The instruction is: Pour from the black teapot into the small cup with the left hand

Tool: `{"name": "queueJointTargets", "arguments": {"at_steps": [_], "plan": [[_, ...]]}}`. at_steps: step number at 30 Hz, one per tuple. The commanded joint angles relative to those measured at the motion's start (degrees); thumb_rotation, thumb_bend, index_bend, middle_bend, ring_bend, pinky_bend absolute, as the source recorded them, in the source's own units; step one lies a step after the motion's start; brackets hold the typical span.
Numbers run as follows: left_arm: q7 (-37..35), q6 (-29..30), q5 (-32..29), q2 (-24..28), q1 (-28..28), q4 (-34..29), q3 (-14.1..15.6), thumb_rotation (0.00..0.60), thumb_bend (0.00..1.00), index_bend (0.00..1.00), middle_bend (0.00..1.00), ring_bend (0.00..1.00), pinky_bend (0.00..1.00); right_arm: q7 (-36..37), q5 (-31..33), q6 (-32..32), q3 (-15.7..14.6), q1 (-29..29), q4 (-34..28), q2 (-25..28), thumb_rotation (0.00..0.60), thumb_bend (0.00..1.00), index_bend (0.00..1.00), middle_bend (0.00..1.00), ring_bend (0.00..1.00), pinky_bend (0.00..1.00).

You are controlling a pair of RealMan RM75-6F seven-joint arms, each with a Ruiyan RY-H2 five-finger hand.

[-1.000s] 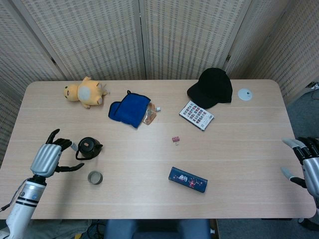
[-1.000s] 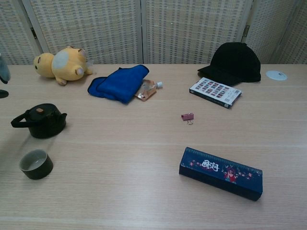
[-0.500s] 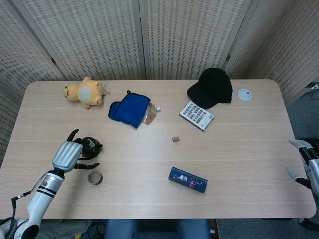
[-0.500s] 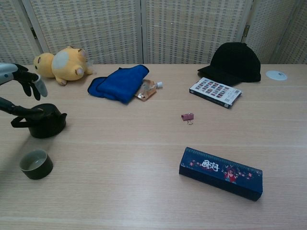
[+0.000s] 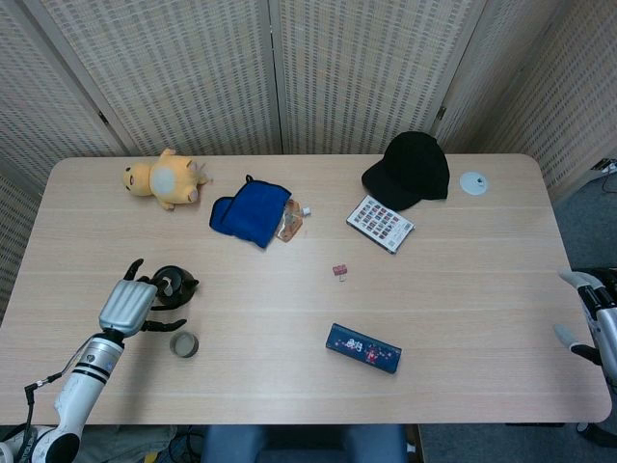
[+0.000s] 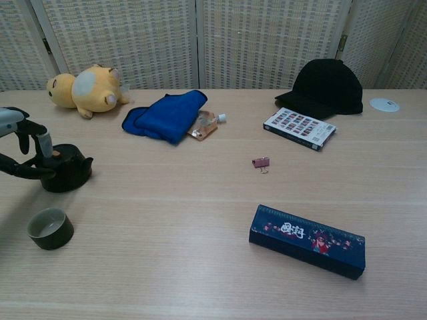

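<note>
I'm at the grasp step, pour not started. My left hand (image 5: 128,305) sits at the handle side of the black teapot (image 6: 67,170), fingers curled down around the handle area. From chest view the thumb runs under/along the handle and a finger drops just by the lid, but I can't tell whether the grip has closed on the handle or is only bracketing it, so no call on hold vs. open. Teapot is upright on the table (image 5: 463,289), near the front-left edge, spout pointing away from the hand twd table centre. Small cup (image 6: 50,228) stands just in front of the pot, nearer me, apart from it, upright and looks empty.

Right hand (image 5: 590,318) is off by the far right edge, fingers apart, holding nothing.

Next, as I judge it: firm up the grip on the handle, lift straight up, bring the spout over the cup, tilt slowly. Cup is small and close to the pot, so spout alignment needs care. Lid could slip when tipping.
</note>
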Motion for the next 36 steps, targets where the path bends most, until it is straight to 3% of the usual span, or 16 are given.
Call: {"name": "queueJointTargets", "arguments": {"at_steps": [1,29,36], "plan": [[0.8,-0.5,-1.0,-0.2,-0.3,0.1,0.4,0.244,0.14,0.41,0.39,0.39,0.0,0.0,0.0,0.0,0.0,0.0,0.0,0.0,0.6,0.16,0.24,0.28,0.17,0.17],[5.4,0.4,-5.3,-1.9,-2.5,2.4,1.6,0.243,0.14,0.45,0.45,0.44,0.0,0.8,0.9,0.2,-0.1,-0.7,0.9,-0.4,0.6,0.16,0.24,0.28,0.17,0.17],[4.9,0.2,-5.7,-1.2,-2.6,0.6,1.9,0.242,0.14,0.45,0.45,0.44,0.0,0.8,0.9,0.2,-0.1,-0.7,1.1,-0.5,0.6,0.16,0.24,0.28,0.17,0.17]]}}
